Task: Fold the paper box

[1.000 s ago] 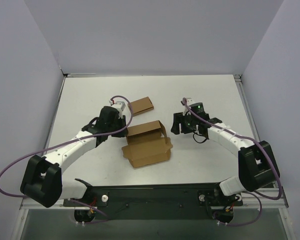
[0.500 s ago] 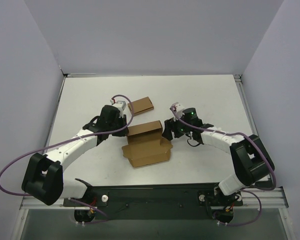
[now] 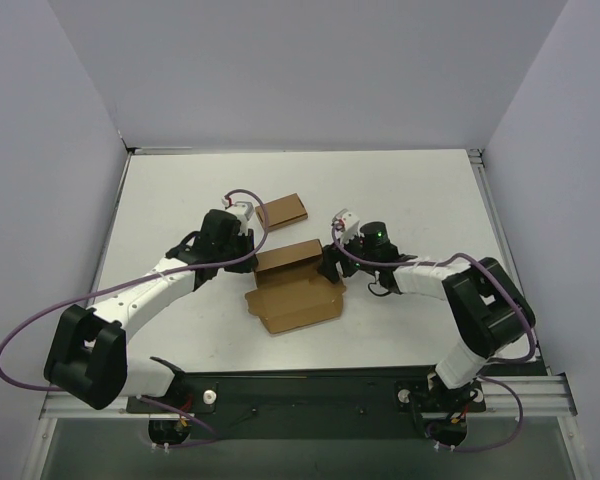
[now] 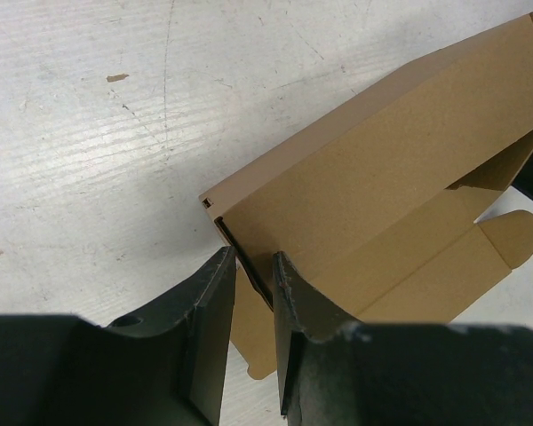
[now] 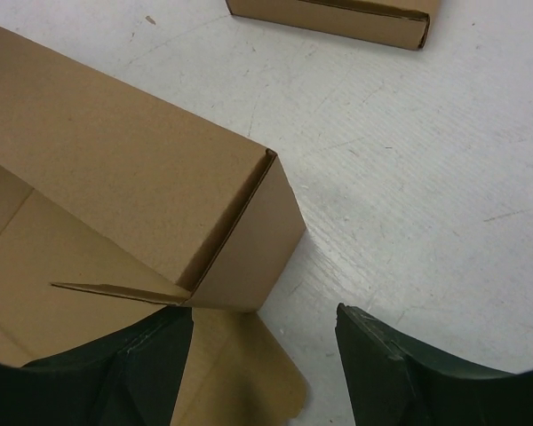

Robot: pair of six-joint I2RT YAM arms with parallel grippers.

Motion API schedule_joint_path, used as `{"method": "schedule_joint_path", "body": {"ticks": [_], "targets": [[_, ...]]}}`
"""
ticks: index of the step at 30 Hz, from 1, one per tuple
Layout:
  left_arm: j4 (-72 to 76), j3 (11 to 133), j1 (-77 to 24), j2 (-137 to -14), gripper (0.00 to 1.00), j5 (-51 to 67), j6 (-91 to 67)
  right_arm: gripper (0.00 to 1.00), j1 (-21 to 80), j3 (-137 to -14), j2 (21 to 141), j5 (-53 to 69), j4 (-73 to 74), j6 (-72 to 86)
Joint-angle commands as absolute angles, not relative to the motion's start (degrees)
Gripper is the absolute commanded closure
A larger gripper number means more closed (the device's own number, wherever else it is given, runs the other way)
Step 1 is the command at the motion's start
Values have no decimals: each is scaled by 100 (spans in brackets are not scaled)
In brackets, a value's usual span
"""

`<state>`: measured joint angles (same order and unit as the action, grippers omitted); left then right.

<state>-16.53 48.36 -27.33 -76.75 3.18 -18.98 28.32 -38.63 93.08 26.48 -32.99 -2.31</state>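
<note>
Paper box (image 5: pixel 115 169) lies at eleven o'clock of your right gripper (image 5: pixel 262 328), jaws apart, long axis running toward ten, left gripper (image 4: pixel 253 266) clamped on its opposite wall.

R hand (image 5: pixel 265 311) now at paper box (image 3: pixel 292 295), wider

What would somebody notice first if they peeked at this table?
First comes the half-folded brown paper box, lying with its flaps open in the middle of the white table. The left gripper pinches a wall at the box's left end, while the right gripper stands open at its right end. A smaller flat box lies just behind.
</note>
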Motion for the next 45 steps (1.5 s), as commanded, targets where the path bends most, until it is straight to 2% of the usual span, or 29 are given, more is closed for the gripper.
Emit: {"method": "schedule_joint_path", "body": {"ticks": [1,18,25,28,35,43,45], "targets": [[-1854,4992,-2769,-7769,67,378,-1767,34,2883,-3727,9422,3058,-4412,-545],[-1898,5010,-2769,-7805,67,378,-1740,36,2944,-3762,9808,3472,-5247,-370],[-1916,5019,-2769,-7787,67,387,-1740,40,3067,-3788,9976,3052,-5589,-9],[-1899,5019,-2769,-7770,68,404,-1758,44,3155,-3718,9984,2648,-5738,228],[-1828,4992,-2769,-7770,68,510,-1811,65,3392,-3489,9993,1664,-6073,642],[-1661,4896,-2769,-7664,68,712,-1942,74,3533,-3191,9993,703,-6652,1177],[-1609,4878,-2769,-7655,68,791,-1977,79,3551,-3208,9984,625,-6619,1257]]}}
